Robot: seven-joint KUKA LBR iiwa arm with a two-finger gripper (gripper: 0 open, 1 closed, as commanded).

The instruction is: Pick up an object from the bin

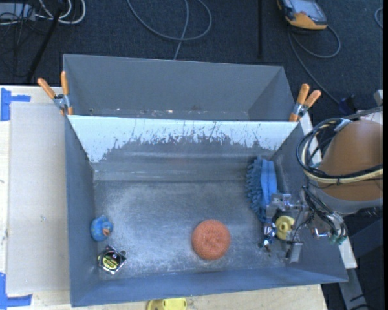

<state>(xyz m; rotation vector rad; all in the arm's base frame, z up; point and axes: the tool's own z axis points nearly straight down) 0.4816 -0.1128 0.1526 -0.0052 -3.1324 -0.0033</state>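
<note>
Here's your grey metal bin (174, 95), and there isn't much in it: four things spread wide over its bottom. Along the right wall lies a blue shaggy brush (262, 185), stretched out lengthwise with its fringe turned inward. Out in the middle, towards the near edge, sits an orange-red round pad (211, 239), all on its own. Far left you've got a small blue lump (101, 227), and just nearer the front corner a black and yellow tape measure (111, 260), the two near each other but apart. Now your claw (279, 236): it's down inside the bin at the right side, close to the sloping right wall and just beside the near end of the brush, with the round pad well apart to its left. Whether it touches the brush you can't tell, and you can't tell whether the claw stands wide or narrow either. A small yellow round piece (284, 225) shows right at the claw; part of it or a loose thing, hard to say. The arm's orange cover (352, 154), ringed with looped cables, hangs over the bin's right rim. Crowding the claw are that right wall and the brush. Beyond the bin's far wall there's dark floor (149, 37) with cables trailing and an orange and grey device (302, 8).
</note>
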